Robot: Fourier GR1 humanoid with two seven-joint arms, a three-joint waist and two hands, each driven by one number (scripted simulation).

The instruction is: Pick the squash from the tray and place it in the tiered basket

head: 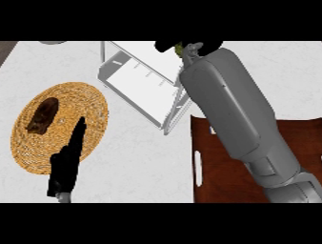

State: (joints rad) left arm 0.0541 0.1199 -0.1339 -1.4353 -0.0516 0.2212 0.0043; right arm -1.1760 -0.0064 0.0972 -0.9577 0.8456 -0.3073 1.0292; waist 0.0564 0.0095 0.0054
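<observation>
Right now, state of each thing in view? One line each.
squash: off the tray, mostly hidden in the right hand, over the basket
right hand: curled round the squash
left hand: open, fingers straight, resting over the woven mat
tiered basket: white, nothing visible inside it
tray: brown, forearm across it
woven mat: holds a dark brown item

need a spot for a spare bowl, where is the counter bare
Bare counter lies between the woven mat and the brown tray, below the tiered basket. The top right is bare too. The basket's far end is crowded by the right robot hand.
</observation>
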